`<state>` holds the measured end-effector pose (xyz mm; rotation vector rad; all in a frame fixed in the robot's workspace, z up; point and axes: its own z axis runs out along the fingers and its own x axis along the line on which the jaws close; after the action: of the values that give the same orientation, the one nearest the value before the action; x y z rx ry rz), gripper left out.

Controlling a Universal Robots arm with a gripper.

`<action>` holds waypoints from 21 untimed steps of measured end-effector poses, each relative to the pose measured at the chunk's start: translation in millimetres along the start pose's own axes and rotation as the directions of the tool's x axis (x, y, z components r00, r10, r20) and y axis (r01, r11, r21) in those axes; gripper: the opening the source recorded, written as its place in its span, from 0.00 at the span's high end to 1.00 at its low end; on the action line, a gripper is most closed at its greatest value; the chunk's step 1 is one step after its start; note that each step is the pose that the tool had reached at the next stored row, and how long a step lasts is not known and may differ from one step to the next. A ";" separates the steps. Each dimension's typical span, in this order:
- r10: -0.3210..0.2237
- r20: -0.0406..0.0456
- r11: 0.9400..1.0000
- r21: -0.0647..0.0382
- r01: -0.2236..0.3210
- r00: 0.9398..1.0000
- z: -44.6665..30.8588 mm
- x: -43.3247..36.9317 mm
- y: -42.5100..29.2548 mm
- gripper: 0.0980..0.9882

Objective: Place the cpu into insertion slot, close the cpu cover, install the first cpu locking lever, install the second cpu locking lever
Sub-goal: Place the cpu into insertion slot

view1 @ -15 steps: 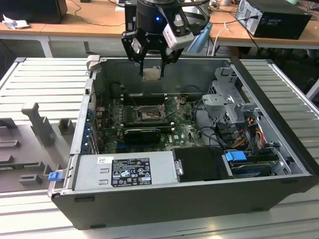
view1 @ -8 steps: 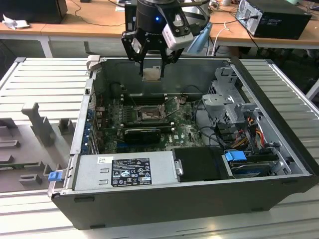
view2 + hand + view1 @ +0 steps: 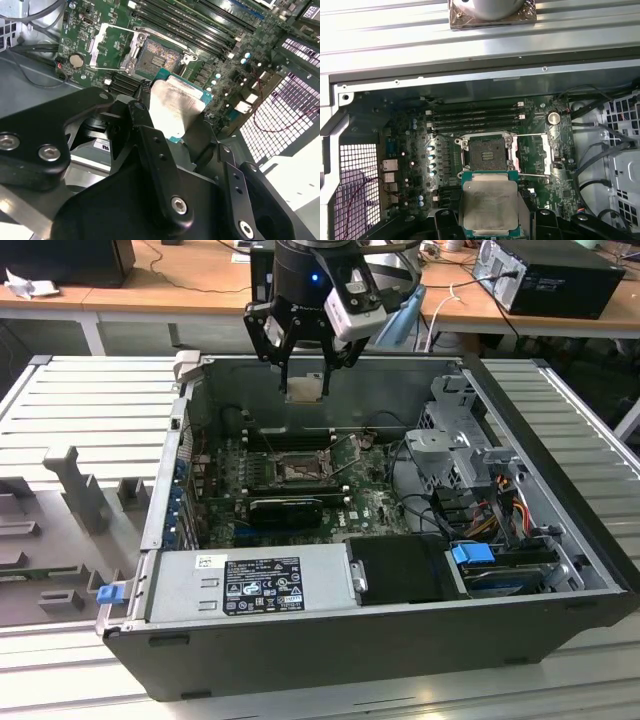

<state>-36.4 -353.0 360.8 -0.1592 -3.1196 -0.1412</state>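
Cpu (image 3: 489, 205) flat, silvery-beige, green-edged.

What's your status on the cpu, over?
Status: tool shut on cpu, hovering over the open case. insertion slot bare, cpu cover swung open. Path down to slot looks clear.

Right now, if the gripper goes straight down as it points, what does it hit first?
Way looks free; the cpu in the gripper would probably meet the board at or beside the insertion slot. Depth unclear.

Wooden desk (image 3: 200, 285) behind, black computer case (image 3: 560, 275) on it, ribbed grey worktable (image 3: 90, 390) beneath
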 end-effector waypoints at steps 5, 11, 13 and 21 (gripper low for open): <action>0.009 0.001 1.000 0.000 -0.009 1.000 0.0 0.0 0.0 0.52; 0.024 0.002 1.000 0.000 -0.024 1.000 0.0 0.0 0.0 0.52; 0.034 0.003 0.999 -0.001 -0.034 0.999 0.1 0.0 0.0 0.52; 0.054 0.005 0.999 -0.001 -0.054 0.999 2.7 -0.1 -0.7 0.52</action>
<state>-36.4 -353.4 358.1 -0.2440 -3.1164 -0.1417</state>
